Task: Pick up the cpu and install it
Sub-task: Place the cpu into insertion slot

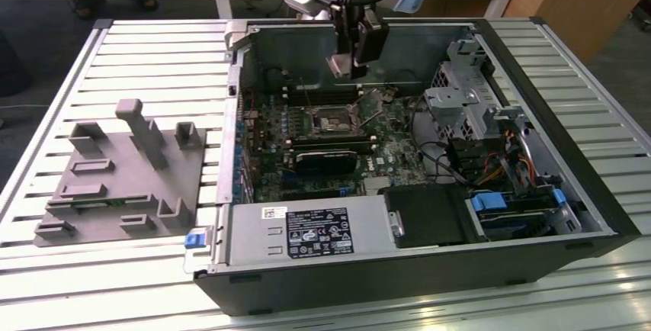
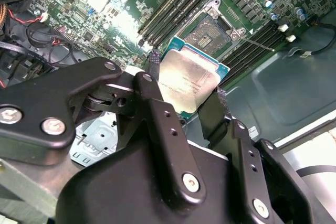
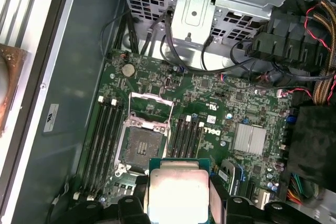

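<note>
I hold the cpu in my gripper. The two black fingers press on two opposite edges of it, so they are closed to just the width of the chip. Its silver top plate faces the second wrist view, and the thin green border shows around the plate. The chip is in the air and touches nothing except my fingers.

In the exterior view I hang over the inside of the computer case, close to its far wall, and the chip is above the motherboard. The socket lies below it. The socket is open, its metal frame is lifted up, and the dark square inside is bare. In both wrist views the chip is near the socket but not over the middle of it. Long memory slots run on both sides of the socket.

Further out, the case lies on its side with the cover off. A power supply with a label sits at its near edge, and a metal drive cage with cables stands toward the exterior view's right. The case rests on a table made of pale metal slats. A grey holder with several upright posts stands on the table at the exterior view's left, well apart from my gripper.
</note>
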{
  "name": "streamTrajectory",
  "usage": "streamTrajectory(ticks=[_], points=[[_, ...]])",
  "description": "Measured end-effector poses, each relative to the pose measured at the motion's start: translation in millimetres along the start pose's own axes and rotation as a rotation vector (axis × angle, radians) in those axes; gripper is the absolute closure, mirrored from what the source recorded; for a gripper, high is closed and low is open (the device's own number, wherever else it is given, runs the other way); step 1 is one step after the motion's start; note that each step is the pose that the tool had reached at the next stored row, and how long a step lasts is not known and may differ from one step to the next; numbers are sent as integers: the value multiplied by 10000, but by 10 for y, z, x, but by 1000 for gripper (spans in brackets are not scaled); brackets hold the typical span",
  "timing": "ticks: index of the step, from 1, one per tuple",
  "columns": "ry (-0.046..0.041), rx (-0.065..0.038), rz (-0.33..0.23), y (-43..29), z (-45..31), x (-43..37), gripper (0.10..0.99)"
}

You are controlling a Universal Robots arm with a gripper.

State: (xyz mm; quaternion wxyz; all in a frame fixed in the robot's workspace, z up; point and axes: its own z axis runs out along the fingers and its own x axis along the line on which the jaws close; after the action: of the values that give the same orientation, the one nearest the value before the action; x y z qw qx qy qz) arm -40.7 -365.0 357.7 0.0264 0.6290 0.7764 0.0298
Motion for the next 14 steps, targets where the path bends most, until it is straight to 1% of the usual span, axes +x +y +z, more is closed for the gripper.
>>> streamTrajectory(ticks=[14], points=[[-5, 1, 58, -3, 41, 0, 545]])
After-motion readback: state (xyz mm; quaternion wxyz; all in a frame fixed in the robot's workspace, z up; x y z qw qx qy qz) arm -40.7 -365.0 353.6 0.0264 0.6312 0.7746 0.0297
